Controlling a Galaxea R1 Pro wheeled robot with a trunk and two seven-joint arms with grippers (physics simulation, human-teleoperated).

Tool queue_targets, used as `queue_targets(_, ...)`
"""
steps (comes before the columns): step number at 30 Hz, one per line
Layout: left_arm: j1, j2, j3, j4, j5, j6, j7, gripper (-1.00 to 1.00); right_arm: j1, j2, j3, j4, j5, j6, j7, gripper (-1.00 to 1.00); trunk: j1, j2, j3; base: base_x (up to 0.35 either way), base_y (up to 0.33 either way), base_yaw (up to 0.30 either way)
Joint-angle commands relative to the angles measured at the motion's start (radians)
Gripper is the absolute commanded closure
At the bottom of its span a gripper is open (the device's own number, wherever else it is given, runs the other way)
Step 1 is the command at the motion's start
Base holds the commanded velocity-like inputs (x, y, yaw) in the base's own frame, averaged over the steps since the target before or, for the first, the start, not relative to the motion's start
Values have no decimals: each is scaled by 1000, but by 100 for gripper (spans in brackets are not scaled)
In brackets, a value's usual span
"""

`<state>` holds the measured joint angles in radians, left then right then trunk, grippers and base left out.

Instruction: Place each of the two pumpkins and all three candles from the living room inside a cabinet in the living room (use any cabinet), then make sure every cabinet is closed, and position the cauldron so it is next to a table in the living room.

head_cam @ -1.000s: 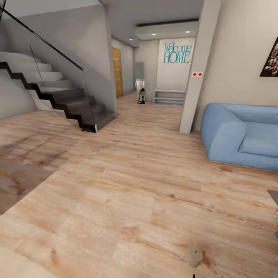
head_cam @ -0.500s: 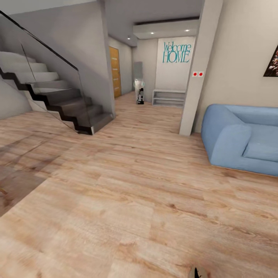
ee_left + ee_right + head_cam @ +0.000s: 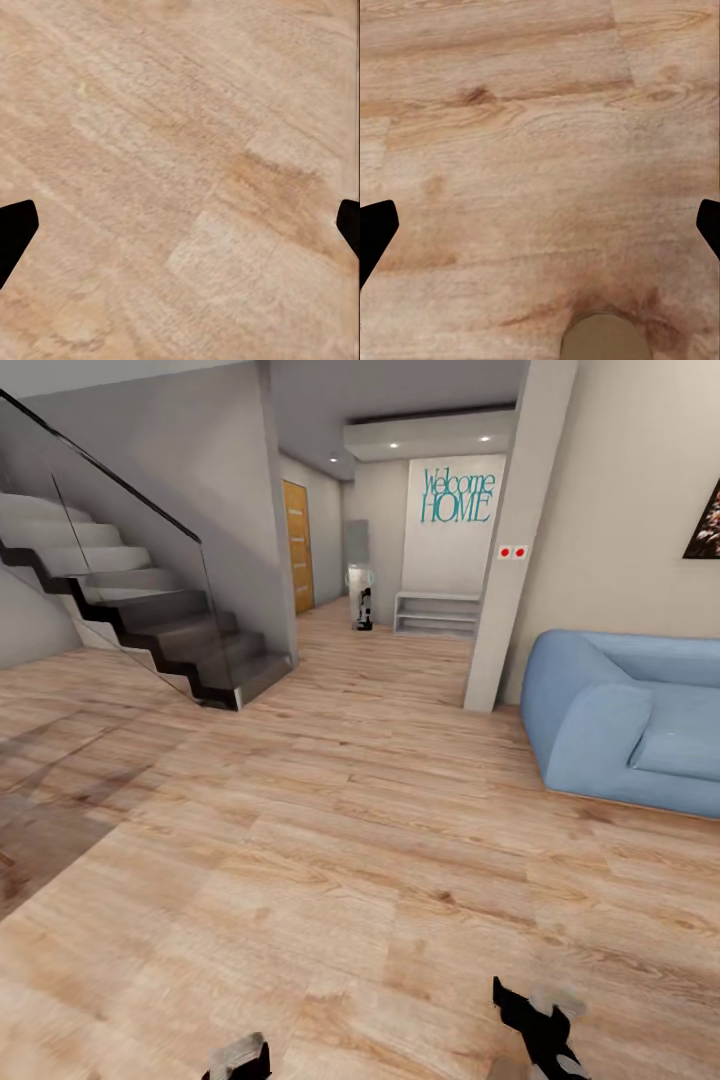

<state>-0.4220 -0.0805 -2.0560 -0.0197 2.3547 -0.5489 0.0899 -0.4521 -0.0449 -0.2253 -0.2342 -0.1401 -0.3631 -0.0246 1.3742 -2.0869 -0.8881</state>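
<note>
Head view shows the wooden floor (image 3: pixel 330 840), a staircase (image 3: pixel 150 620) far left and a blue sofa (image 3: pixel 630 720) at right. Both the left gripper (image 3: pixel 180 225) and right gripper (image 3: pixel 540 225) have their fingers wide apart above the floor, holding nothing. A beige candle (image 3: pixel 604 337) lies on the floor near the right gripper.

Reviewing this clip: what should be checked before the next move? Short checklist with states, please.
1. Right end effector open: ok, fingers wide apart.
2. Left end effector open and empty: ok.
3. Candle seen by the right wrist camera: ok, partly in frame, on the wood floor.
4. Candle between the right fingers: not ok, it sits outside the gap.
5. Candle upright: cannot tell.
</note>
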Motion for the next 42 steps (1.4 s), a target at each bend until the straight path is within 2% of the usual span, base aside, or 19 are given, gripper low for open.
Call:
queue_targets(1, -39, -6, -7, -2, 2, 56, 18, -100, -16, -2, 6, -14, -10, 42, -13, -100, 0, 0, -1, 1, -1, 0)
queue_targets(5, -136, -24, -7, -2, 2, 208, 31, -100, -60, -3, 6, -44, -10, 156, -55, -100, 0, 0, -1, 0, 0, 0)
queue_targets(10, -303, -45, -6, -2, 2, 491, 39, -100, -169, -7, 7, -59, -10, 398, -147, -100, 0, 0, -1, 0, 0, 0)
queue_targets(14, -385, -49, -5, -2, 2, 645, 36, -100, -243, -26, 6, -64, -11, 552, -187, -100, 0, 0, -1, 0, 0, 0)
queue_targets(15, -421, -49, -4, -2, 2, 696, 34, -100, -288, -35, 6, -66, -11, 651, -206, -100, 0, 0, -1, 0, 0, 0)
queue_targets(16, -453, -50, -2, -1, 2, 732, 32, -100, -348, -42, 6, -71, -12, 817, -225, -100, 0, 0, -1, 0, 0, 0)
queue_targets(17, -460, -49, 0, -1, 2, 739, 32, -100, -360, -43, 7, -72, -12, 870, -228, -100, 0, 0, -1, 0, 0, 0)
queue_targets(19, -465, -49, 14, -1, 2, 743, 32, -100, -370, -43, 8, -73, -13, 921, -230, -100, 0, 0, -1, 0, 0, 0)
queue_targets(20, -470, -50, 88, -2, 2, 743, 28, -100, -379, -40, 6, -70, -15, 956, -227, -100, 0, 0, -1, 0, 0, 0)
queue_targets(22, -470, -53, 98, -2, 2, 740, 28, -100, -380, -38, 6, -66, -16, 941, -226, -100, 0, 0, -1, 0, 0, 0)
queue_targets(23, -471, -85, 99, -3, 2, 663, 36, -100, -381, -33, 6, -61, -15, 888, -226, -100, 0, 0, -1, 0, 0, 0)
queue_targets(25, -471, -94, 82, -6, -2, 553, 81, -100, -381, -31, 6, -60, -14, 869, -226, -100, 0, 0, -1, 0, 0, 0)
queue_targets(27, -471, -94, 62, -55, -58, 472, 301, -100, -381, -31, 6, -59, -13, 859, -225, -100, 0, 0, -1, 0, 0, 0)
queue_targets(30, -471, -94, 57, -155, -100, 451, 493, -100, -381, -30, 6, -59, -12, 857, -226, -100, 0, 0, -1, 0, 0, 0)
queue_targets(32, -471, -94, 56, -267, -155, 428, 657, -100, -381, -31, 7, -59, -11, 856, -227, -100, 0, 0, -1, 0, 0, 0)
queue_targets(38, -471, -94, 69, -527, -329, 303, 882, -100, -380, -32, 8, -59, -10, 856, -227, -100, 0, 0, -1, 0, 0, 0)
queue_targets(39, -471, -94, 91, -591, -349, 292, 908, -100, -380, -31, 8, -59, -10, 856, -228, -100, 0, 0, -1, 0, 0, 0)
queue_targets(40, -471, -78, 164, -694, -370, 286, 930, -100, -380, -31, 9, -59, -10, 856, -228, -100, 0, 0, -1, 0, 0, 0)
queue_targets(42, -471, -8, 264, -809, -381, 301, 941, -100, -379, -31, 9, -59, -10, 856, -228, -100, 0, 0, -1, 0, 0, 0)
